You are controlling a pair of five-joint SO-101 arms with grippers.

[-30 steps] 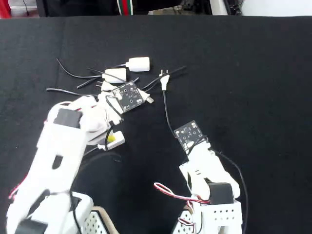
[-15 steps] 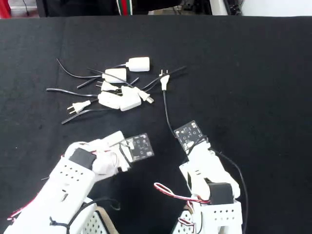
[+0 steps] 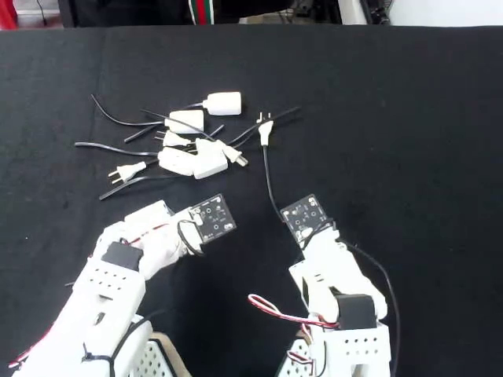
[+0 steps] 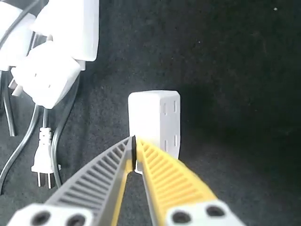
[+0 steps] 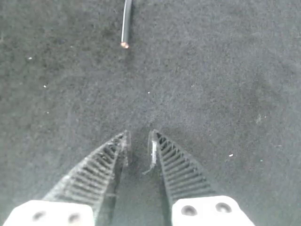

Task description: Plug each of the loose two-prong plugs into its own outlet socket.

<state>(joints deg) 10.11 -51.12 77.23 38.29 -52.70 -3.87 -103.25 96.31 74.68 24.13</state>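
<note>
"Left gripper (image 4: 134, 141)?"
"Shut, tips at a white outlet socket (image 4: 155, 122), near the heap of plugs and sockets (image 3: 196, 161) (arms' side). Right gripper (image 5: 138, 141) barely parted, empty, farther from that heap."

Open tabletop (image 3: 416, 133) lies on the right (a black cord (image 3: 268, 177) edges it); tangled plugs and sockets (image 3: 189, 161) crowd the left.

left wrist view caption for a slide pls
Left gripper, jaws together, tips at a white outlet socket on the black table; a loose two-prong plug lies nearby.
</note>
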